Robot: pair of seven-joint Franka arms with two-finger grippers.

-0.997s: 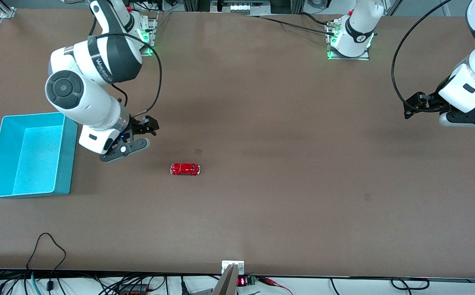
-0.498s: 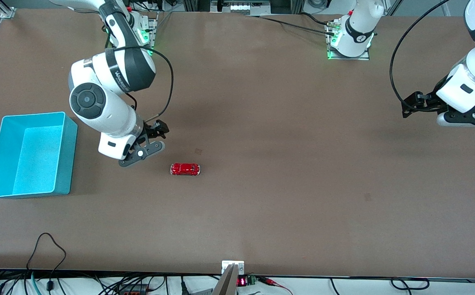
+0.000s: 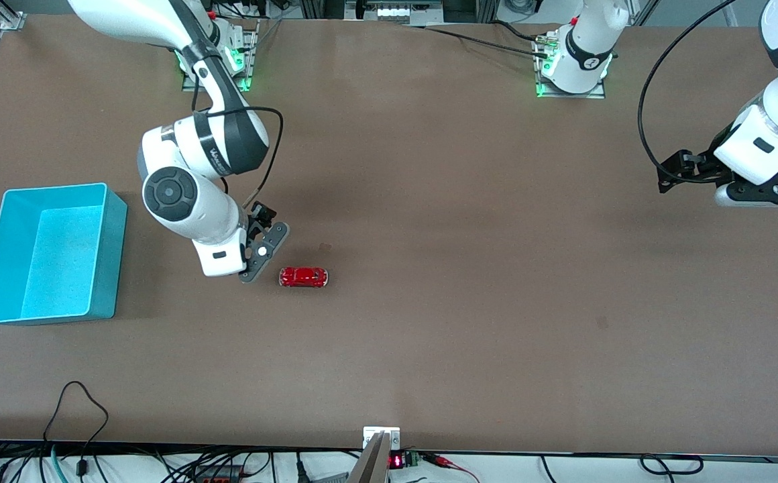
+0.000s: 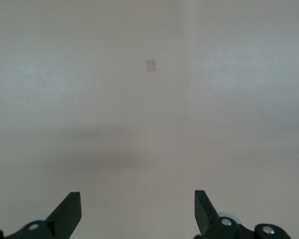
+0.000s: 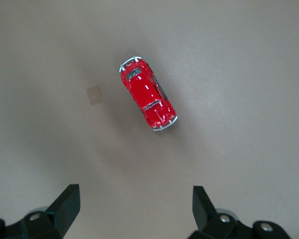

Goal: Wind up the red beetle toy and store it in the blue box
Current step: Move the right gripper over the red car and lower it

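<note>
Brown counter (image 3: pixel 429 201), approach step of the grasp.
Right gripper (image 3: pixel 263 253) left of centre, fingers (image 5: pixel 67 201) spread, beside red beetle toy (image 3: pixel 303 277); next, straddling it. Left gripper (image 3: pixel 758 189) waiting upper right, fingers (image 4: pixel 70 211) spread; blue box (image 3: pixel 113 261) far left.

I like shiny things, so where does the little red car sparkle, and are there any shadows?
In the right wrist view the red beetle toy shows white glints along its glossy roof and a soft shadow beside it. In the front view the blue box casts a dim shadow on the table. The left wrist view shows only a faint dark band.

Red beetle toy (image 3: pixel 303 277) (upright on its wheels) well apart from open blue box (image 3: pixel 108 257).
</note>
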